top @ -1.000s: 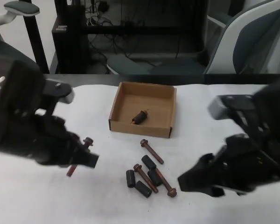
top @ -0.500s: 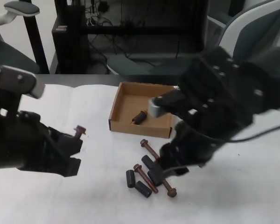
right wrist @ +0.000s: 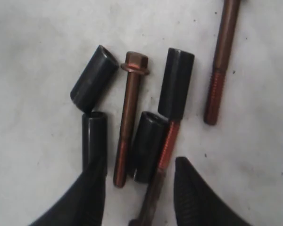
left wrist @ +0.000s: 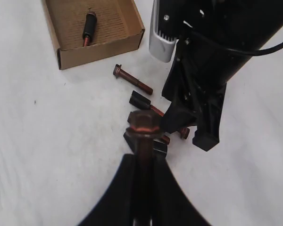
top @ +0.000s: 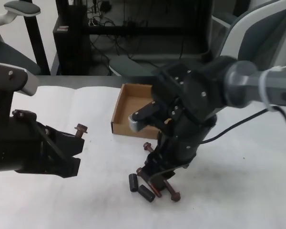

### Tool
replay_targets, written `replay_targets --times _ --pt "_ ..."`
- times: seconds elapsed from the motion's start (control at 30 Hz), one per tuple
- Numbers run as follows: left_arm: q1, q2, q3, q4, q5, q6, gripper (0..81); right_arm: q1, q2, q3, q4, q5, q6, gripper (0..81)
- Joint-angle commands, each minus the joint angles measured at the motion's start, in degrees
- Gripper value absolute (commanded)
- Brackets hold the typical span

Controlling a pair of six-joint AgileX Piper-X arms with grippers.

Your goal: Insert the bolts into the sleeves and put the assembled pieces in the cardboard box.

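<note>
At lower left, the left end effector point(top: 77, 145) pinches a bolt point(top: 80, 129); the right end effector point(right wrist: 139, 186), spread, hovers over loose sleeves point(right wrist: 93, 77).

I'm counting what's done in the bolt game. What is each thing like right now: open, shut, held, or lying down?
Left end effector: shut on a bolt.
Held bolt: head sticking out.
Right end effector: open, over the sleeves.
Cardboard box: open-topped, one assembled piece inside.
Assembled piece: lying down.
Sleeves: four lying loose on the bench.
Loose bolts: lying among the sleeves.
</note>
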Motion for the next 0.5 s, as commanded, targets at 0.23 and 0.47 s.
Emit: replay_targets --times 0.23,0.47 --pt "0.14 -0.87 -0.08 -0.7 0.33 0.0 1.7 -0.01 4.78 -6.58 0.25 0.3 -0.85 46.2" --pt "0.14 -0.87 -0.08 -0.7 0.33 0.0 1.7 -0.01 5.21 -7.01 1.32 2.68 -6.02 46.2"
